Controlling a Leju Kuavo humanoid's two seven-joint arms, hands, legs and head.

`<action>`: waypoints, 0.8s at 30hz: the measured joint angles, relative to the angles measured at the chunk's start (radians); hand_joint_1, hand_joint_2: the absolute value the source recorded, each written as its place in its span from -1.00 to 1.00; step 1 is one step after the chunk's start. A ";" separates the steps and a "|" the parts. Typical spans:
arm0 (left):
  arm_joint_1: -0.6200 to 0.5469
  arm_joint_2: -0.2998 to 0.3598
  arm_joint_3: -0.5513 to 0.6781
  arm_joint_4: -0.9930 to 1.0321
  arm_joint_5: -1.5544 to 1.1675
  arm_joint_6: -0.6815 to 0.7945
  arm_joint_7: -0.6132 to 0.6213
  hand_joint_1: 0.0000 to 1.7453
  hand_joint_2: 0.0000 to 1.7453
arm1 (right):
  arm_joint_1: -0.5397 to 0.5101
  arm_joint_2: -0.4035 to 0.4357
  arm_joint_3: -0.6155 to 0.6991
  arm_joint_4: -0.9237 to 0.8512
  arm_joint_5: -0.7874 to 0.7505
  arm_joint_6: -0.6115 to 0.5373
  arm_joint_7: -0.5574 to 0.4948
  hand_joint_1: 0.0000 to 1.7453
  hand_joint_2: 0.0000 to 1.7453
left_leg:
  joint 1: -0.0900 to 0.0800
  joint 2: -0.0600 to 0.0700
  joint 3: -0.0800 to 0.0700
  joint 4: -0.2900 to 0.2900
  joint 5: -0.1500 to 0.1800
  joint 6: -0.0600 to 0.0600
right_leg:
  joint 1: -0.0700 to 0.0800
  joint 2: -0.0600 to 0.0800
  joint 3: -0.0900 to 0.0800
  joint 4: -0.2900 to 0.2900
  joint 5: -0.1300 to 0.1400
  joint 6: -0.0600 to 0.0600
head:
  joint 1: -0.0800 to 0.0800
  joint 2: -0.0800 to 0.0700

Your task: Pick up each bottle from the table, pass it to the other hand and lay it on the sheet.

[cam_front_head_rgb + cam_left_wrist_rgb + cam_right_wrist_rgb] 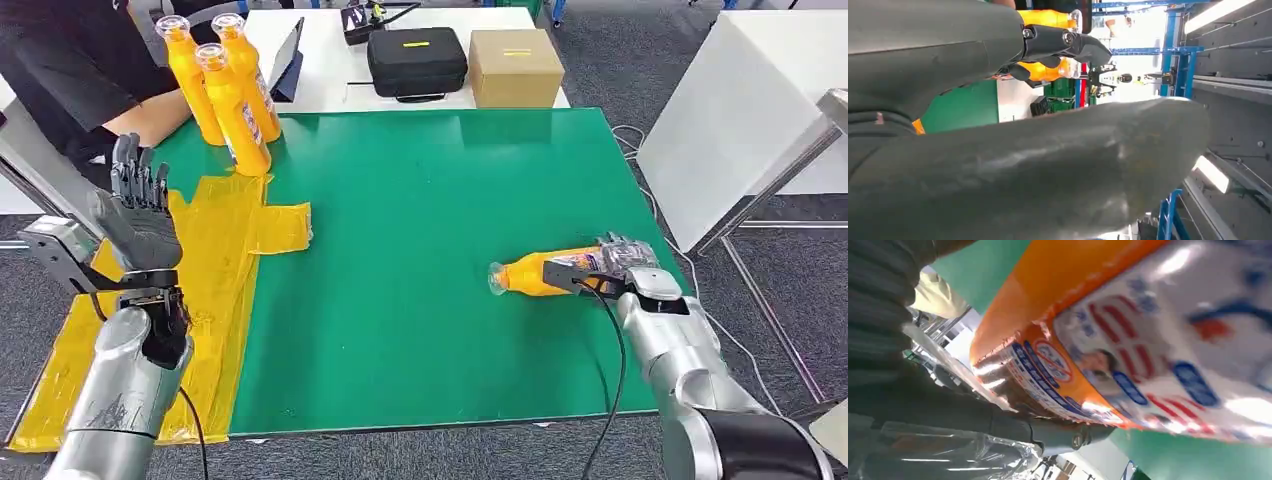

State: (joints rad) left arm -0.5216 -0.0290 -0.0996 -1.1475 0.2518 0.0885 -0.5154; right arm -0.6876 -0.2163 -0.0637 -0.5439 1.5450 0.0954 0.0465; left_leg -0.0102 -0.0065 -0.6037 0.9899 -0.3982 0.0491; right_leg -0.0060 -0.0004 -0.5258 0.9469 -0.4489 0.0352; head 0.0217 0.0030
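Note:
An orange bottle (535, 272) with a white label lies on its side over the right part of the green mat (430, 220), cap pointing left. My right hand (622, 264) grips its base end. The right wrist view has the bottle (1128, 340) close up, with dark fingers (1063, 432) wrapped under it. My left hand (140, 215) is raised over the yellow sheet (225, 260) at the mat's left edge, fingers pointing up and spread, holding nothing. Three more orange bottles (240, 110) stand upright at the back left corner, also seen past my left hand (1048, 165) as bottles (1048, 20).
A person in black (60, 70) leans in at the back left beside the standing bottles. Behind the mat, a black case (416, 60) and a cardboard box (515, 67) sit on a white table. Another white table (740, 90) stands to the right.

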 measured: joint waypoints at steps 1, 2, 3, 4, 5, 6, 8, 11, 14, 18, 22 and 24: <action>-0.003 0.000 0.000 0.002 0.000 -0.001 0.000 -1.00 -1.00 | -0.004 -0.003 0.005 0.009 0.000 0.002 0.000 -1.00 1.00 | 0.000 0.000 0.000 0.000 0.000 0.000 | 0.000 0.000 0.000 0.000 0.000 0.000 | 0.000 0.000; -0.005 0.000 0.001 0.002 0.000 -0.002 -0.001 -1.00 -1.00 | -0.009 -0.006 0.011 0.019 0.000 0.004 0.000 -1.00 1.00 | 0.000 0.000 0.000 0.000 0.000 0.000 | 0.000 0.000 0.000 0.000 0.000 0.000 | 0.000 0.000; -0.007 0.000 0.002 0.003 0.000 -0.002 -0.001 -1.00 -1.00 | -0.013 -0.006 0.015 0.026 0.000 0.007 0.000 -1.00 1.00 | 0.000 0.000 0.001 0.000 0.000 0.000 | 0.000 0.000 0.001 0.000 0.000 0.000 | 0.000 0.000; -0.008 0.001 0.002 0.005 0.000 -0.003 -0.001 -1.00 -1.00 | -0.016 -0.008 0.018 0.032 0.000 0.010 0.000 -1.00 1.00 | 0.000 0.000 0.001 0.000 0.000 0.000 | 0.000 0.000 0.001 0.000 0.000 0.000 | 0.000 0.000; -0.008 0.001 0.002 0.006 0.000 -0.003 -0.001 -1.00 -1.00 | -0.018 -0.009 0.020 0.036 0.000 0.010 0.000 -1.00 1.00 | 0.000 0.000 0.001 0.000 0.000 0.000 | 0.000 0.000 0.001 0.000 0.000 0.000 | 0.000 0.000; -0.008 0.001 0.002 0.007 0.000 -0.003 -0.001 -1.00 -1.00 | -0.021 -0.010 0.024 0.041 0.000 0.011 0.000 -1.00 1.00 | 0.000 0.000 0.002 0.000 0.000 0.000 | 0.000 0.000 0.002 0.000 0.000 0.000 | 0.000 0.000; -0.008 0.001 0.002 0.008 0.000 -0.003 -0.001 -1.00 -1.00 | -0.024 -0.012 0.027 0.047 0.000 0.011 0.000 0.66 1.00 | 0.000 0.000 0.002 0.000 0.000 0.000 | 0.000 0.000 0.002 0.000 0.000 0.000 | 0.000 0.000; -0.008 0.001 0.002 0.010 0.000 -0.003 -0.002 -1.00 -1.00 | -0.029 -0.013 0.037 0.056 0.000 0.017 -0.001 1.00 1.00 | 0.000 0.000 0.002 0.000 0.000 0.000 | 0.000 0.000 0.002 0.000 0.000 0.000 | 0.000 0.000; -0.008 0.002 0.005 0.010 0.000 -0.003 -0.006 -1.00 -1.00 | -0.035 -0.014 0.045 0.066 0.000 0.019 -0.006 1.00 1.00 | 0.000 0.000 0.002 0.000 0.000 0.000 | 0.000 0.000 0.002 0.000 0.000 0.000 | 0.000 0.000; -0.008 0.008 0.010 0.010 -0.001 -0.003 -0.008 -1.00 -1.00 | -0.048 -0.015 0.061 0.081 0.000 0.023 -0.015 1.00 1.00 | 0.000 0.000 0.003 0.000 0.000 0.000 | 0.000 0.000 0.003 0.000 0.000 0.000 | 0.000 0.000; -0.008 0.013 0.013 0.017 0.000 -0.003 -0.011 -1.00 -1.00 | -0.062 -0.018 0.071 0.095 0.000 0.029 -0.025 1.00 1.00 | 0.000 0.000 0.004 0.000 0.000 0.000 | 0.000 0.000 0.004 0.000 0.000 0.000 | 0.000 0.000; -0.008 0.015 0.013 0.018 0.000 -0.003 -0.011 -1.00 -1.00 | -0.066 -0.020 0.076 0.100 0.000 0.031 -0.026 1.00 1.00 | 0.000 0.000 0.004 0.000 0.000 0.000 | 0.000 0.000 0.004 0.000 0.000 0.000 | 0.000 0.000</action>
State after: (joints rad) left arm -0.5295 -0.0141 -0.0862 -1.1295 0.2514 0.0855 -0.5268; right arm -0.7540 -0.2361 0.0126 -0.4440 1.5454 0.1263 0.0210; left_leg -0.0099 -0.0062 -0.5997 0.9901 -0.3981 0.0491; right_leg -0.0058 -0.0003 -0.5221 0.9468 -0.4489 0.0352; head 0.0217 0.0034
